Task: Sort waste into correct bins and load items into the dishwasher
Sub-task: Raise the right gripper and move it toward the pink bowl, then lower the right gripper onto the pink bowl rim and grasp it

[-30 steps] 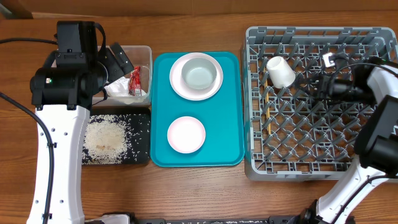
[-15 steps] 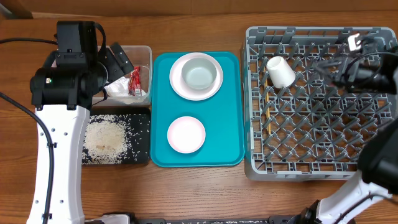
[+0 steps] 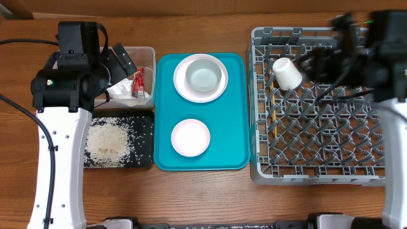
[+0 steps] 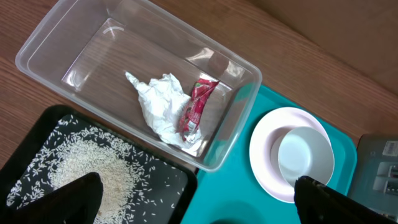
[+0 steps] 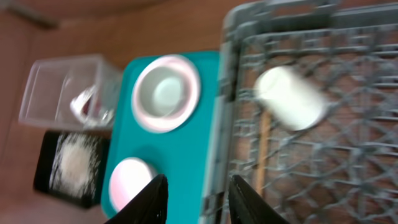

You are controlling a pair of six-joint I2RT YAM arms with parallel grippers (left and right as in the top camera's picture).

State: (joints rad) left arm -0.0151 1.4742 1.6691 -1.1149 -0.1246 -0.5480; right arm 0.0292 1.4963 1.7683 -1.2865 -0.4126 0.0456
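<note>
Far left on the desk [image 3: 203,197], the tub [image 3: 147,54] sits at the back, with the tissue [image 3: 121,93] and wrapper [image 3: 138,83] inside it, wrapper on the right. Just in front lies the shallow tray [image 3: 145,137], rice [image 3: 108,141] spread in it. In the centre is the serving tray [image 3: 226,127]: the plate [image 3: 181,86] is at its far end with the far bowl [image 3: 204,76] on it, and the near bowl [image 3: 190,137] is in front. Over on the right is the rack [image 3: 318,127], cup [image 3: 287,73] lying in its far-left part.

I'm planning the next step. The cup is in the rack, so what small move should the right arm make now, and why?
Probably swing the right gripper left toward the near bowl: it holds nothing, and that bowl is on the teal tray, not yet racked.
</note>
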